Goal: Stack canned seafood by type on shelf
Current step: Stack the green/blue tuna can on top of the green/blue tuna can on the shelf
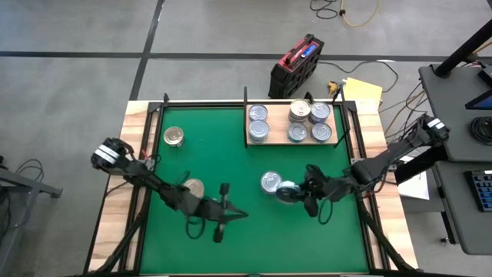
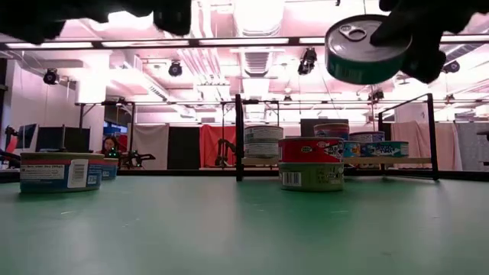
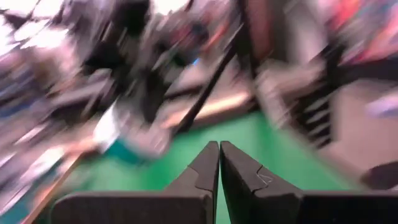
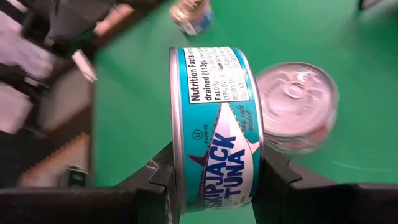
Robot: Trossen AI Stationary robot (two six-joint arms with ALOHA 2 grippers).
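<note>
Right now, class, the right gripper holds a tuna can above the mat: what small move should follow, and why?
Probably hold the tuna can about where it is as the left gripper comes toward it. The right gripper grips it clear of the mat, beside a can standing there, and stacks already stand on the shelf.

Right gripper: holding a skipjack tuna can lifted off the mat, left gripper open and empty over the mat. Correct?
Not quite: the left gripper is shut, not open; the left wrist view shows its fingers pressed together with nothing between them. The rest stands: the right gripper clamps the skipjack tuna can, and the low view shows it held clear above the green mat.
</note>
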